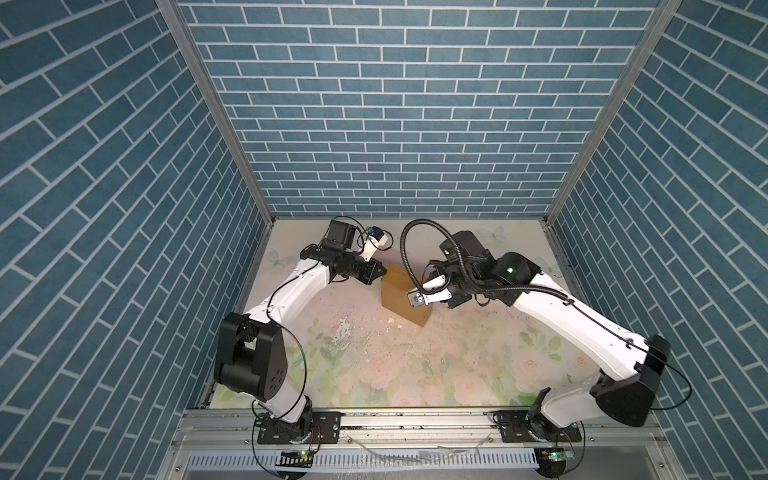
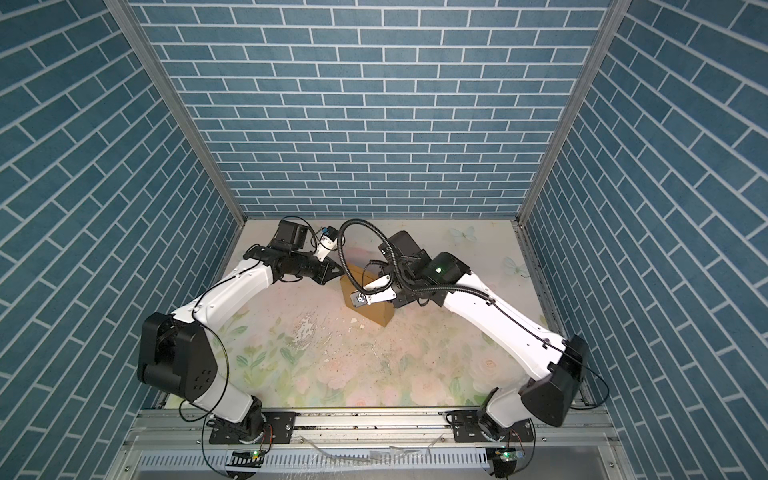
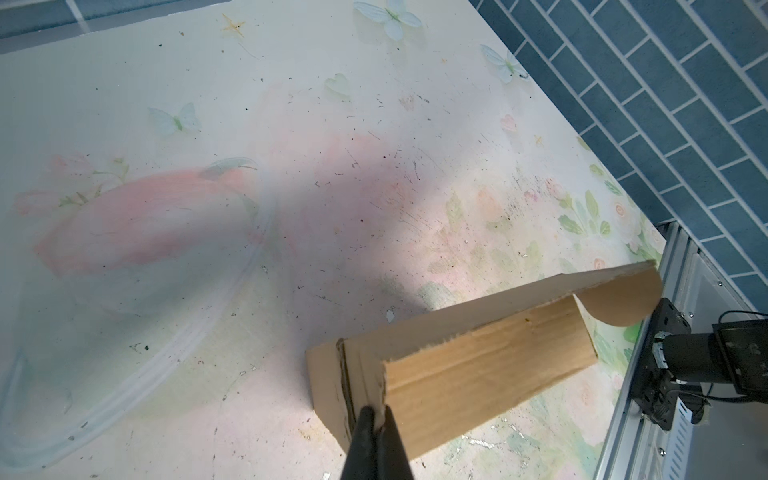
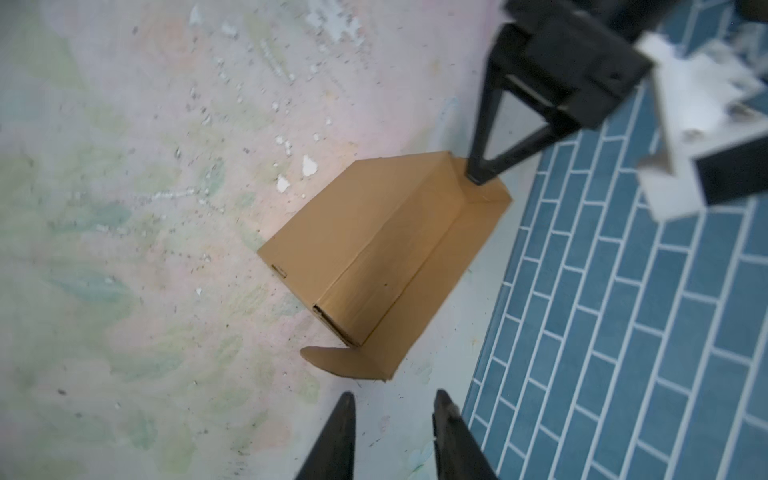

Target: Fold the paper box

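The paper box (image 1: pixel 403 299) (image 2: pixel 370 307) is a brown cardboard piece, partly folded, standing on the flowered table between the two arms. In the left wrist view the paper box (image 3: pixel 478 361) has one wall raised and a rounded tab (image 3: pixel 623 299) at its far end. My left gripper (image 3: pixel 376 411) (image 1: pixel 380 272) (image 4: pixel 478 179) is shut, pinching the box's near corner edge. My right gripper (image 4: pixel 395 399) is open and empty, just short of the box's (image 4: pixel 386 257) other end, where a rounded tab (image 4: pixel 332 359) sticks out at an angle. In both top views its fingers are hidden under its wrist.
Blue brick-patterned walls (image 1: pixel 407 124) close in the back and both sides; the box stands around the middle of the table. A worn patch with white flecks (image 1: pixel 345 332) marks the table mat in front of the box. An aluminium rail (image 1: pixel 415 419) runs along the front edge.
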